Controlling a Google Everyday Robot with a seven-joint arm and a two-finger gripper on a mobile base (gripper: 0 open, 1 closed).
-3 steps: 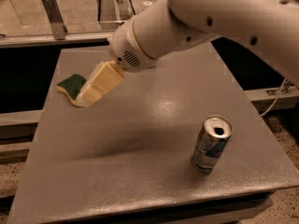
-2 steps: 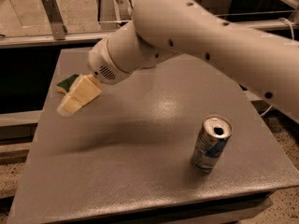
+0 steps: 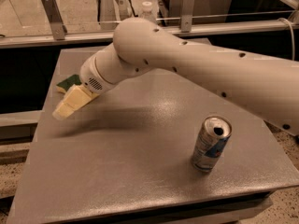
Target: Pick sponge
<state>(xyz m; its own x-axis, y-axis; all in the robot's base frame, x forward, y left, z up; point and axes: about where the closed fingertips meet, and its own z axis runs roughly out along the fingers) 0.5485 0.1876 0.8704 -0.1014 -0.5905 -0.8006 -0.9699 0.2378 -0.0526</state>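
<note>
The sponge (image 3: 68, 81) lies near the left edge of the grey table (image 3: 140, 171). Only its dark green top and a strip of its pale yellow underside show as a small wedge; the rest is hidden behind the gripper's fingers. My gripper (image 3: 60, 112), pale yellow and blocky, points down and to the left. It sits just in front of the sponge and to its near side, low over the table. The big white arm (image 3: 196, 69) reaches in from the right across the table's far half.
A dented silver and blue drink can (image 3: 211, 144) stands upright at the table's front right. A rail with metal posts (image 3: 51, 15) runs behind the table. A dark gap lies left of the table's edge.
The arm has swung left and lower. The gripper has moved from over the sponge to its near left side and now covers more of it. The can has not moved.
</note>
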